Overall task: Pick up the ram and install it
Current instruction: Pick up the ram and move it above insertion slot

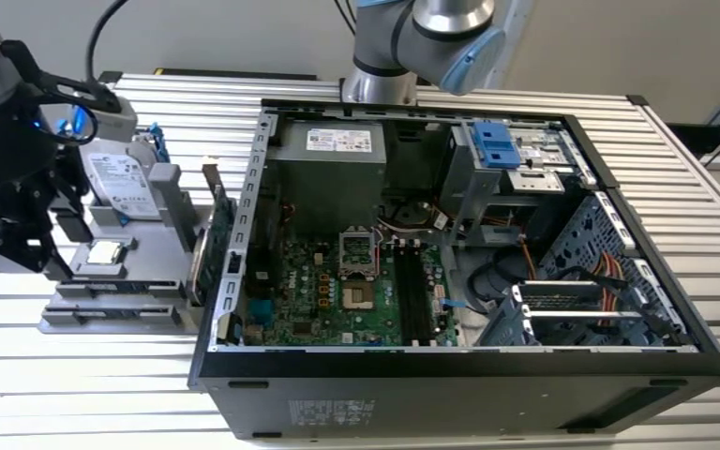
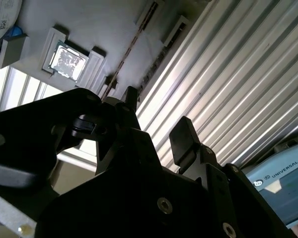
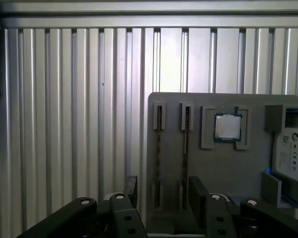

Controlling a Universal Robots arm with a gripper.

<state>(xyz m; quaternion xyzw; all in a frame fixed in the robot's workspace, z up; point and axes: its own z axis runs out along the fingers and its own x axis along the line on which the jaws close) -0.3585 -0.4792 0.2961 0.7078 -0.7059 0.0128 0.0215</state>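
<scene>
Logged gripper [image 3: 164, 191] above the grey holder [image 3: 248, 168] on the slatted worktop [image 3: 64, 124], fingers [image 3: 197, 191] spread apart and gripping nothing. Spotted the ram [image 3: 185, 144] standing on edge in a holder slot just beside the processor chip [image 3: 227, 127], untouched. Noted open computer case [image 1: 460, 375] toward the exterior view's right.

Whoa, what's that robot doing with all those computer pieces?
A robot arm is working beside an open computer case. Its gripper hangs open and empty over a grey parts holder, close to two ram sticks standing on edge in their slots. A square processor chip and a hard drive sit in the holder too. No ram has been picked up yet.
</scene>
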